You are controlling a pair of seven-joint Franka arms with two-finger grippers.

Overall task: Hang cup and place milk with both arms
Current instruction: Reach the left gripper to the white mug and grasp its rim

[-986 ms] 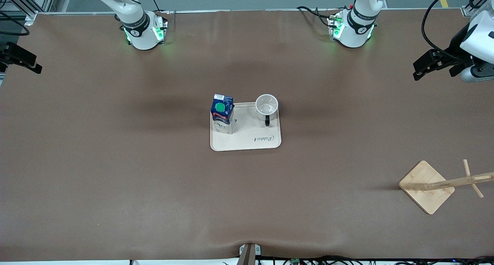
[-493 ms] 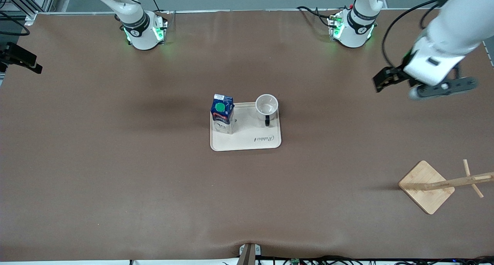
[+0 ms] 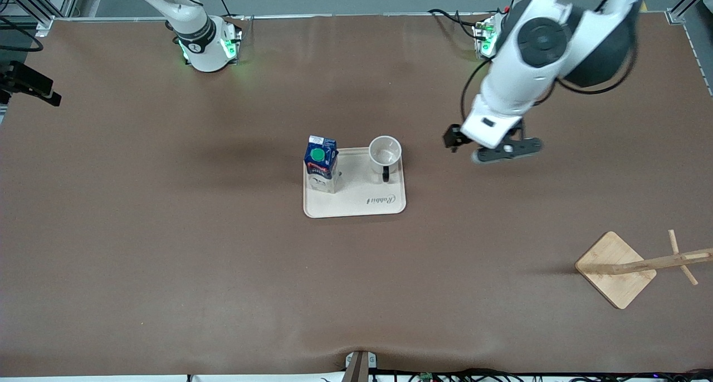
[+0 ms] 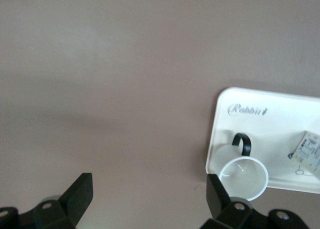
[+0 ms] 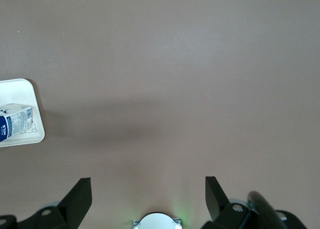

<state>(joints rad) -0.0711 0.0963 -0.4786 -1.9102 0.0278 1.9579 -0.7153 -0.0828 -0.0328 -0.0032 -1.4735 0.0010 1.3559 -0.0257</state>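
Nearest the front camera, rack: I see the bamboo cup rack [image 3: 618,269] at the left arm's end of the table, a flat square base with a slim pegged post; I judge it sits there so my left arm can hang the mug on it.

Tray: the cream plastic tray [image 3: 356,204] lies at mid-table, smooth, round-cornered, with a raised lip and script lettering; it groups both task things between the arms.

Milk: the milk [image 3: 321,163] stands upright on the tray's corner toward the right arm's end, a dark blue gable-top carton with a round green cap and whitish lower sides.

Cup: the cup [image 3: 385,151] stands upright on the tray's corner toward the left arm's end, mouth up, glossy white, its black loop handle turned toward the front camera, a handy place to grip, I judge.

Left gripper: my left gripper [image 4: 150,194] hangs over bare brown cloth beside the tray, fingers spread wide with nothing between them; the cup shows just past one fingertip.

Right gripper: my right gripper [image 5: 148,191] waits over bare cloth well apart from the tray, fingers likewise spread and empty.

Table: the table [image 3: 167,259] wears a matte brown cover, faintly creased.
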